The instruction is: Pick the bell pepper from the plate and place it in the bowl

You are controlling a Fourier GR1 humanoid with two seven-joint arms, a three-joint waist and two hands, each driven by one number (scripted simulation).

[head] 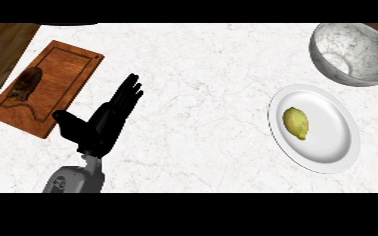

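A yellow-green bell pepper (296, 122) lies on the white plate (328, 152) just below the marbled bowl (339, 42), bare counter (207, 80) separating plate from the left hand (103, 120), fingers straight.

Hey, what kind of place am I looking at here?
Most likely a kitchen counter: a pale marbled worktop with a wooden cutting board, a white plate holding a yellow-green bell pepper, and a marbled bowl.
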